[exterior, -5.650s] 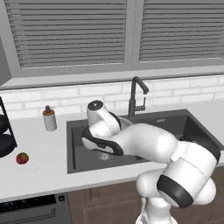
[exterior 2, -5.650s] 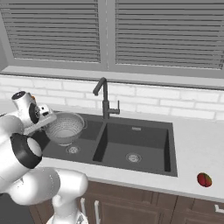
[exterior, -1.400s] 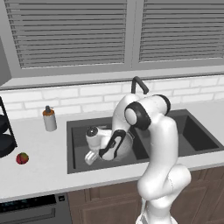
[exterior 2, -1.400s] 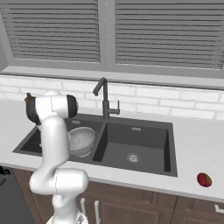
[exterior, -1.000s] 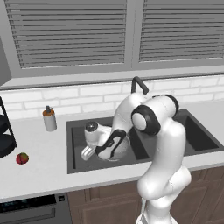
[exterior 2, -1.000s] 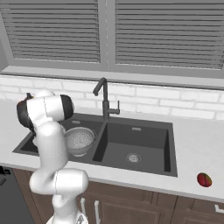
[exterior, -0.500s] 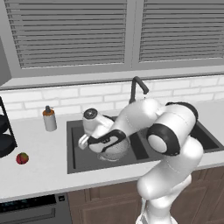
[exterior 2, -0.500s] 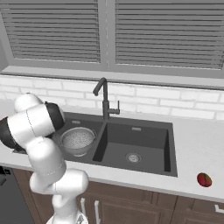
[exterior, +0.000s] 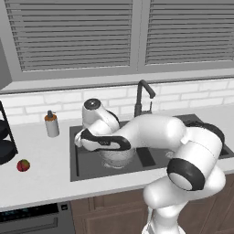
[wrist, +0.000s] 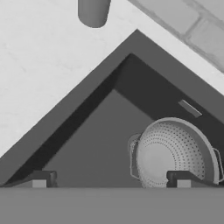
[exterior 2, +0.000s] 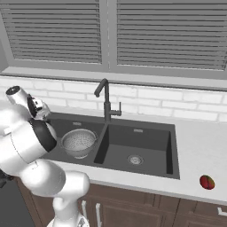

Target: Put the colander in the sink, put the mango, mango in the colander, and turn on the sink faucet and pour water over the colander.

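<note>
colander [exterior 2: 79, 142] sits upright in the left basin of the sink [exterior 2: 146, 155], empty, just left of the divider. That step looks done.

hand [wrist: 109, 179] is above that basin, fingers spread wide, nothing between them; colander shows just past the right fingertip.

Mangos, relative to the sink: one mango [exterior: 23, 165] on the worktop [exterior: 41, 178] well off its left edge, near a dark rack; the other mango [exterior 2: 207, 181] on the worktop well off its right edge, close to the front lip.

Risks from here:
- Arm reaches over the left basin with the elbow raised at the front, clear of the sink faucet [exterior 2: 105, 103]; a wide swing toward either fruit could clip the spout or lever.
- Fruits are small and round, so an off-centre pinch likely squirts them away. The right one could roll off the front edge.
- soap dispenser [exterior: 52, 124] stands between the sink and the left mango, could get knocked on the way over.
- Dropping fruit from height may tip or shift the colander, which is light mesh. Hard to judge from here whether it sits flat over the drain.
</note>
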Robot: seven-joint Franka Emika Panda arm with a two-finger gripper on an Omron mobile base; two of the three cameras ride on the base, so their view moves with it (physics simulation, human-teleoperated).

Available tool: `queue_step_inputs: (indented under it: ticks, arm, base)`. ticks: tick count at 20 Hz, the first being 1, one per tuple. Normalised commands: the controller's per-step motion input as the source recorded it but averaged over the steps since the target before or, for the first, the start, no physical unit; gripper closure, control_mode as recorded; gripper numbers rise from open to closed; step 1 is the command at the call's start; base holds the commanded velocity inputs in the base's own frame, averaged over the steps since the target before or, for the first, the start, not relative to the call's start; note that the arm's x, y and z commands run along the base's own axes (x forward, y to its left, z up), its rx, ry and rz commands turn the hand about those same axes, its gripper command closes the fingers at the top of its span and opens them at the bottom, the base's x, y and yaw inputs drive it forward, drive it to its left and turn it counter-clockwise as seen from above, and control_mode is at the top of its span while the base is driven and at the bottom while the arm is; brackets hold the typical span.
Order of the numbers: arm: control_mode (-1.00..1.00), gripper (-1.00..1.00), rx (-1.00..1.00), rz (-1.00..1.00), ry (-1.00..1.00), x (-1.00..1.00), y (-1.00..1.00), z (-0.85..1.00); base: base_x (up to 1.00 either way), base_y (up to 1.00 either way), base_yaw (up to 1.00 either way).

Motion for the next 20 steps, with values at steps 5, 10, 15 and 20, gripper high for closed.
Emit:
queue_step_inputs:
  ticks: [5, 10, 15, 20]
  arm:
    - [-1.00, -1.00, 0.07, 0.00, 0.03, -0.64, 0.71, 0.29]
    - [-1.00, -1.00, 0.05, 0.00, 0.03, -0.66, 0.79, 0.00]
    - [-1.00, -1.00, 0.07, -0.01, 0.03, -0.36, 0.73, 0.00]
    - [-1.00, -1.00, 0.07, -0.02, 0.04, -0.10, 0.67, 0.00]
  base:
    - [0.00, 0.00, 0.00]
    - [0.00, 0.00, 0.00]
    - [0.00, 0.00, 0.00]
    - [0.00, 0.00, 0.00]
